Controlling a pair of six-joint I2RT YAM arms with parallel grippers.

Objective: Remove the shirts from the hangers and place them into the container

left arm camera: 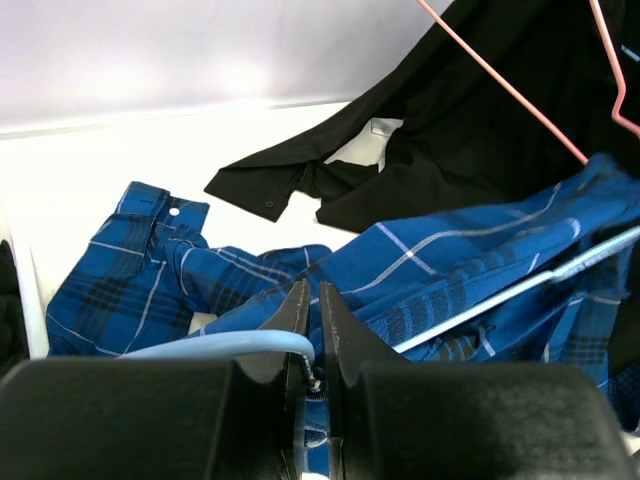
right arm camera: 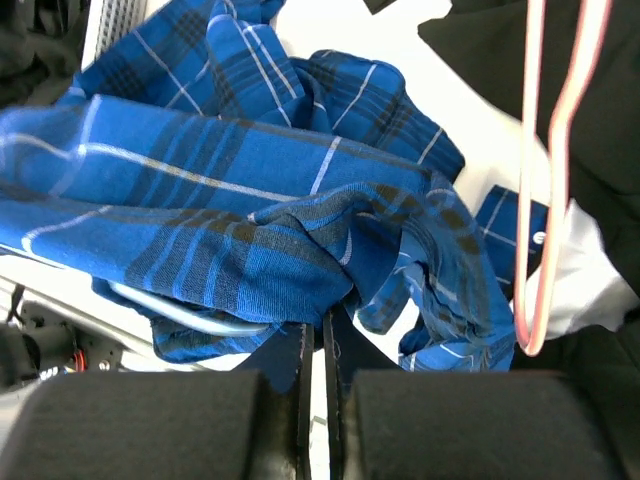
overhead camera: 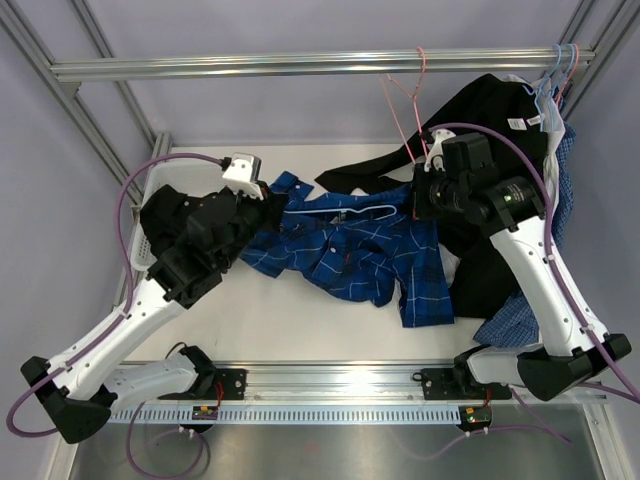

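A blue plaid shirt (overhead camera: 350,245) lies spread on the white table, still on a light blue hanger (overhead camera: 345,212). My left gripper (overhead camera: 268,197) is shut on that hanger's twisted neck (left arm camera: 312,372) at the shirt's left end. At the shirt's right end, my right gripper (overhead camera: 416,200) is shut on a fold of the plaid cloth (right arm camera: 300,270). The container (overhead camera: 143,250) stands at the left under the left arm, with black cloth (overhead camera: 165,210) in it. A black shirt (overhead camera: 480,110) drapes from the back right.
An empty pink hanger (overhead camera: 405,110) hangs from the metal rail (overhead camera: 300,66). More light blue hangers (overhead camera: 565,60) and a paler plaid shirt (overhead camera: 520,320) hang by the right arm. The black shirt's sleeve (left arm camera: 270,185) lies on the table behind the plaid one.
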